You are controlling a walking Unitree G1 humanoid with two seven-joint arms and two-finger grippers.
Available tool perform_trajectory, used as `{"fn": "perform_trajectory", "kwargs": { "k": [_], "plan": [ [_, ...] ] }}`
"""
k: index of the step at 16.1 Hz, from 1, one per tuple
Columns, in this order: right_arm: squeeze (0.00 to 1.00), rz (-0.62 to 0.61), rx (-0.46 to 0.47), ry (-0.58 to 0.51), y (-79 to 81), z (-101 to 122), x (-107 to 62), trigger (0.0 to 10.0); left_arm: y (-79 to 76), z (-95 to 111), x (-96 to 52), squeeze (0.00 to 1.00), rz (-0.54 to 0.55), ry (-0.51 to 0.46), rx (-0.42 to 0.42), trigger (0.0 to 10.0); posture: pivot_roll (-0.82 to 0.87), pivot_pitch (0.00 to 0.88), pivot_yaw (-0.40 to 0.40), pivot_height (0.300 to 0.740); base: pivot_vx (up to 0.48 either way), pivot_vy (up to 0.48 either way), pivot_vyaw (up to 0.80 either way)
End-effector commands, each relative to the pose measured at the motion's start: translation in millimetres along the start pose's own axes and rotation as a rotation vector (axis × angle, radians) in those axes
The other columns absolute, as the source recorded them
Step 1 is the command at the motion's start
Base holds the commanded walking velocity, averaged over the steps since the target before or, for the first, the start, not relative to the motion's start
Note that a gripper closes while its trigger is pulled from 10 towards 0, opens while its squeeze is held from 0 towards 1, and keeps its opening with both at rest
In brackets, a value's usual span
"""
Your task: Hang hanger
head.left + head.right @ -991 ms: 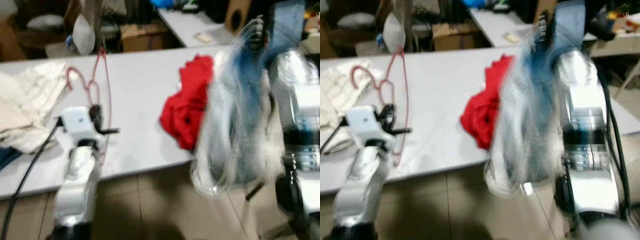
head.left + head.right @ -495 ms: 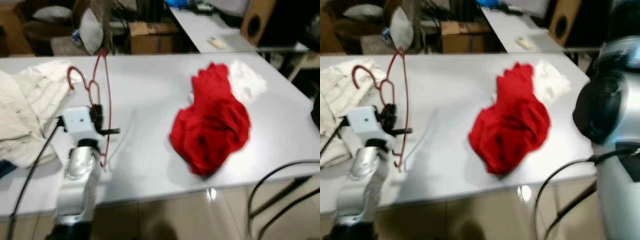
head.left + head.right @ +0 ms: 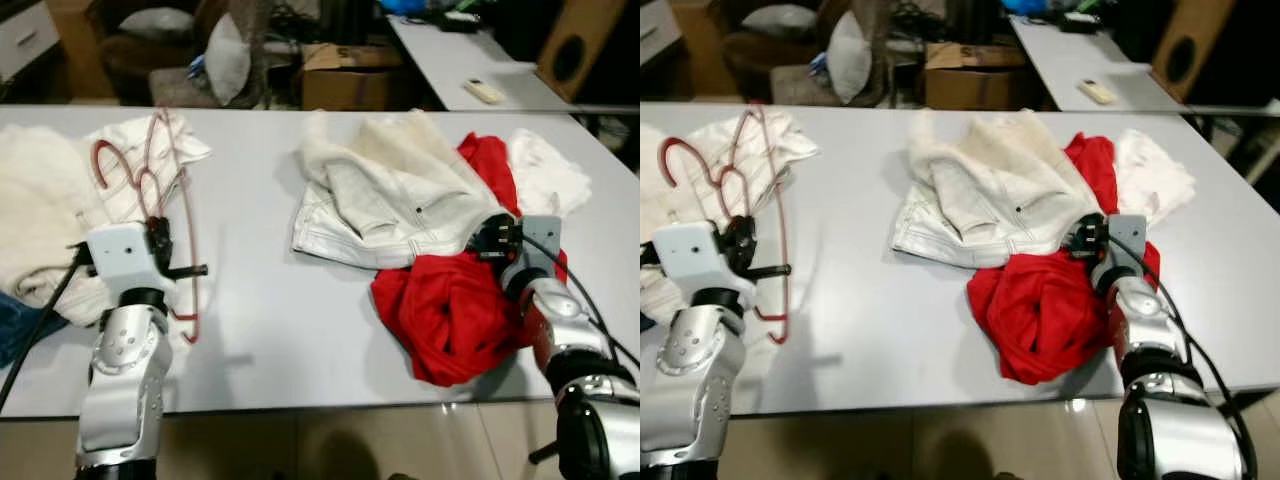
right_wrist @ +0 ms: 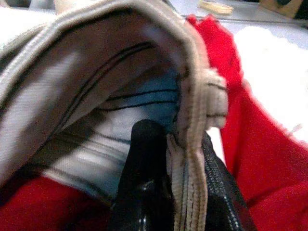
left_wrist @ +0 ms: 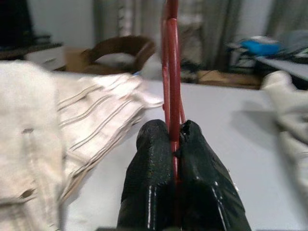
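We hold a hanger and a pair of trousers.
Left gripper point(image 5: 175, 139) pinches the red hanger point(image 3: 150, 190) at left; right gripper point(image 4: 185, 144) clamps the cream trousers' waistband, centre-right.

Smooth, faintly glossy pale table top point(image 3: 250, 330). Thin red hanger point(image 5: 171, 72) — glossy coated wire — between matt, pebbled black fingers point(image 5: 149, 159). Cream trousers point(image 3: 390, 195) — sturdy cloth, stitched seams. Red garment point(image 3: 450, 310) at lower right: soft matt fabric. Cardboard box point(image 3: 345, 75), upper centre.
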State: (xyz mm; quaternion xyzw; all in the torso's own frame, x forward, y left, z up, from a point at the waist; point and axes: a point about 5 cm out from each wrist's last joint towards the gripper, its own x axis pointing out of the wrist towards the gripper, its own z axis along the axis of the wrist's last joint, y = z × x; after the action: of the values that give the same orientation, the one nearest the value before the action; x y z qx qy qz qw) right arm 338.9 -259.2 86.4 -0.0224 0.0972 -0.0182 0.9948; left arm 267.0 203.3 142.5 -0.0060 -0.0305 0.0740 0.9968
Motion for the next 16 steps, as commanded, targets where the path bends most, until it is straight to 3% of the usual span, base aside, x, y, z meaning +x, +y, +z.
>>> {"fn": "perform_trajectory", "kwargs": {
  "k": [1,3,4,7,9,10,13,16],
  "plan": [
    [0.00,-0.052,0.026,0.024,-10.3,-4.7,-3.8,10.0,-2.8,-6.8,-1.7,0.00,-0.038,0.045,0.021,10.0,-0.09,0.000,0.003,0.740,0.000,0.000,0.00],
    [0.00,-0.074,0.019,0.057,-16.2,-7.7,-5.5,10.0,-11.8,-5.7,-0.5,0.00,-0.099,0.045,0.030,10.0,-0.09,0.000,0.011,0.740,0.000,0.000,0.00],
    [1.00,-0.077,0.013,0.030,-20.4,-0.5,-4.8,10.0,-22.7,-6.8,-0.7,0.00,-0.163,0.052,0.040,10.0,-0.10,0.000,0.017,0.740,0.000,0.000,0.00],
    [1.00,-0.038,0.012,-0.067,-22.1,28.0,2.6,10.0,-30.2,-6.9,1.5,0.00,-0.199,0.050,0.049,10.0,-0.11,0.000,0.031,0.740,0.000,0.000,0.00],
    [1.00,0.068,-0.018,-0.100,-17.3,47.5,8.0,10.0,-31.6,-5.7,3.8,0.00,-0.205,0.044,0.056,10.0,-0.11,0.000,0.032,0.740,0.000,0.000,0.00],
    [1.00,0.139,-0.092,-0.113,-14.5,62.7,10.8,10.0,-32.4,-5.1,5.2,0.00,-0.206,0.041,0.058,10.0,-0.11,0.000,0.028,0.740,0.000,0.000,0.00],
    [1.00,0.252,-0.189,-0.033,-13.3,73.0,11.8,10.0,-33.3,-4.2,4.8,0.00,-0.209,0.036,0.058,10.0,-0.10,0.000,0.020,0.740,0.000,0.000,0.00],
    [1.00,0.407,-0.288,0.105,-26.4,80.2,-1.3,10.0,-33.4,-5.9,2.0,0.00,-0.234,0.045,0.067,10.0,-0.10,0.000,0.019,0.740,0.000,0.000,0.00]
  ]
}}
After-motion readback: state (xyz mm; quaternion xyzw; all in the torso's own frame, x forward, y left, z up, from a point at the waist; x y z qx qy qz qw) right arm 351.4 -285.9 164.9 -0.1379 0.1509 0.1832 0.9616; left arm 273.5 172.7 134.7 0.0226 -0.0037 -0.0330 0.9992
